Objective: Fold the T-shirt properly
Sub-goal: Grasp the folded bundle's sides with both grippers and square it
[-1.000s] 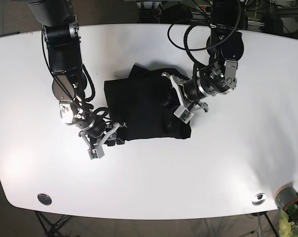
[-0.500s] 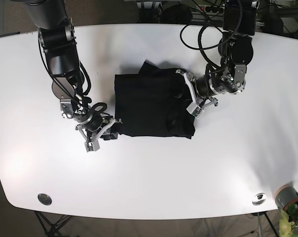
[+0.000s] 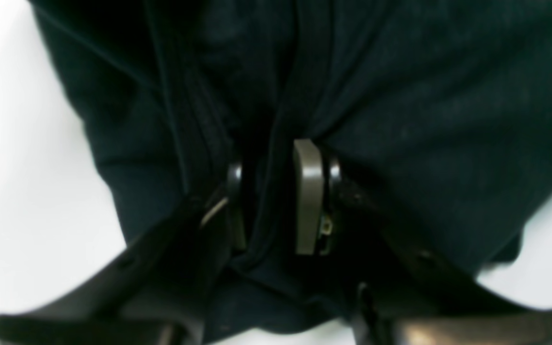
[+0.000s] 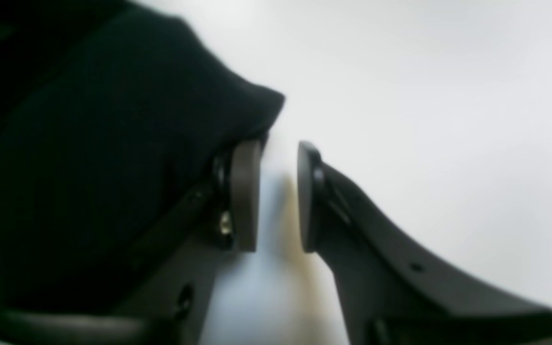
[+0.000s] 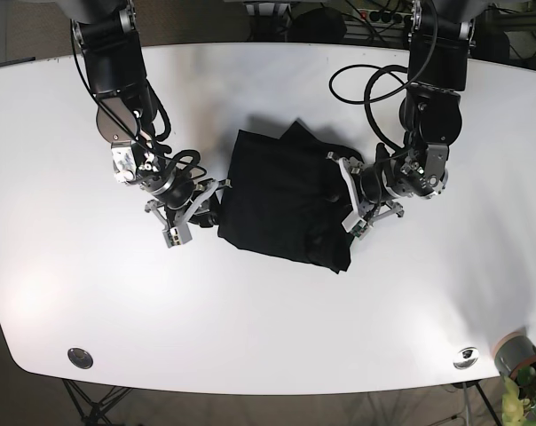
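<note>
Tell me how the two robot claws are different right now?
The left end effector is shut on a fold of the shirt; the right end effector is mostly shut, nothing between its pads. The left sits over cloth; the right sits at the shirt's edge over the table. Both have grey pads.

Matt black cloth T-shirt (image 5: 281,197); smooth, faintly glossy white table (image 5: 277,328)

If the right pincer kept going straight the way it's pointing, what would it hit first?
Probably the tabletop: in the wrist view the right pincer is mostly shut over bare table, with the shirt edge draped on one finger. Straight ahead looks like tabletop, though depth is unclear.
</note>
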`<action>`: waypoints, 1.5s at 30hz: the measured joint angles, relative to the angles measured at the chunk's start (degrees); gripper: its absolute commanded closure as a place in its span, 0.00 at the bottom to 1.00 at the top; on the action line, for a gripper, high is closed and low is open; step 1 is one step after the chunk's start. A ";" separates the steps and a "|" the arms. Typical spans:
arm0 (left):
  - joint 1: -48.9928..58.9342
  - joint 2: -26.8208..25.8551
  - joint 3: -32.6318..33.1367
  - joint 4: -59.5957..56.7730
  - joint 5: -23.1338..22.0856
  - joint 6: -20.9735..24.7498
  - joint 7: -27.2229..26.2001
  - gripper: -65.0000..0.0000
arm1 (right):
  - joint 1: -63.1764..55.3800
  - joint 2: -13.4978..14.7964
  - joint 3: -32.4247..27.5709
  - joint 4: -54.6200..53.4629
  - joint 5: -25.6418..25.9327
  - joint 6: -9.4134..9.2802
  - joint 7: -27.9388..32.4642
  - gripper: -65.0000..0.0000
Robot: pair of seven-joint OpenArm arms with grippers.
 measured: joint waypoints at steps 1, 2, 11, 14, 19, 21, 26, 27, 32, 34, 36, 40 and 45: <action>0.00 0.22 -0.07 0.92 0.15 -0.02 0.02 0.82 | -0.48 -0.04 0.76 0.74 0.28 0.02 0.02 0.80; 0.15 0.52 -0.15 2.51 0.42 0.35 0.22 0.82 | -0.96 -0.15 1.79 1.84 0.15 -0.02 -0.15 0.80; 4.04 1.53 -4.00 16.81 -0.72 -0.11 -0.50 0.82 | 4.15 -0.04 2.86 5.62 0.02 -0.02 -6.01 0.80; 7.26 1.16 -7.58 18.69 0.22 0.09 0.15 0.82 | 7.85 -0.37 2.86 4.20 0.48 0.04 -5.25 0.80; 10.78 1.03 -8.26 18.75 0.37 0.33 0.59 0.82 | 13.16 -0.70 1.44 -4.85 0.00 0.00 -5.42 0.80; 12.41 1.60 -10.08 18.78 -0.48 -0.31 -0.13 0.82 | 14.69 -0.85 -0.33 -8.13 -0.07 -0.02 -5.86 0.80; 13.20 1.29 -13.05 14.38 0.90 0.35 0.26 0.82 | 16.83 -2.14 -4.87 -14.73 -0.04 0.15 -0.02 0.81; 13.11 1.16 -13.07 13.18 0.85 0.37 0.17 0.82 | 16.85 -2.56 -5.62 -15.19 -0.02 0.20 1.40 0.80; 12.68 1.66 -12.79 6.88 0.04 0.31 -0.66 0.82 | 16.83 -4.04 -7.30 -17.97 0.44 1.46 4.46 0.80; 12.04 1.81 -12.76 5.46 -1.20 0.09 -1.95 0.82 | 16.76 -3.89 -7.32 -19.58 0.39 0.94 4.92 0.80; 10.88 1.66 -12.72 4.48 -0.94 -0.24 -1.75 0.82 | 16.44 -3.34 -7.34 -20.20 0.11 0.00 4.94 0.80; 8.50 2.58 -12.74 2.01 -0.31 -0.04 -2.82 0.82 | 16.17 -2.69 -7.15 -20.15 0.00 0.00 5.14 0.81; 3.04 3.28 -12.57 -3.02 -0.13 -0.07 -2.16 0.82 | 13.40 -1.97 -7.10 -18.49 0.44 0.46 5.20 0.81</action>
